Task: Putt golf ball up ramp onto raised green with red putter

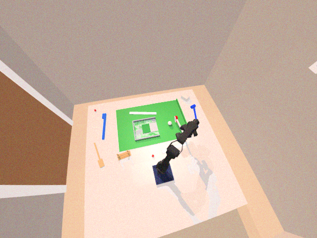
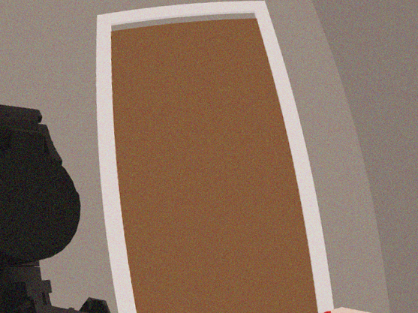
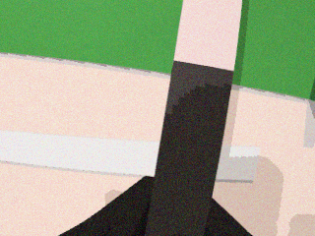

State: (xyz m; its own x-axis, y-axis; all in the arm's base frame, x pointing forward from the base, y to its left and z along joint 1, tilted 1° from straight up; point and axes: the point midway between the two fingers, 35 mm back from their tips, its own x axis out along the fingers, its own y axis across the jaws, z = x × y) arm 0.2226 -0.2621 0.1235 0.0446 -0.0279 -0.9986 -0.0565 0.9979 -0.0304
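Note:
The red putter has a red head [image 1: 176,118], a white shaft [image 1: 178,123] [image 3: 209,34] and a dark grip [image 3: 194,128]. My gripper [image 1: 183,128] [image 3: 168,190] is shut on the dark grip. The head hangs over or rests on the right part of the green mat [image 1: 125,143] [image 3: 89,29]; its height is unclear. The white golf ball [image 1: 169,123] lies on the mat, just left of the head and apart from it. The raised green [image 1: 145,128] is further left, inside a grey-walled frame [image 1: 133,131], with a pale ramp [image 1: 153,126] on its ball side. The exterior view shows neither putter nor ball.
A white bar [image 1: 142,113] lies behind the frame; a low green wall [image 1: 181,110] edges the mat's right. A blue putter [image 1: 194,112] lies right, another blue club [image 1: 103,126] left. A white strip [image 3: 74,153] lies before the mat. An orange bench [image 1: 124,155] stands front left.

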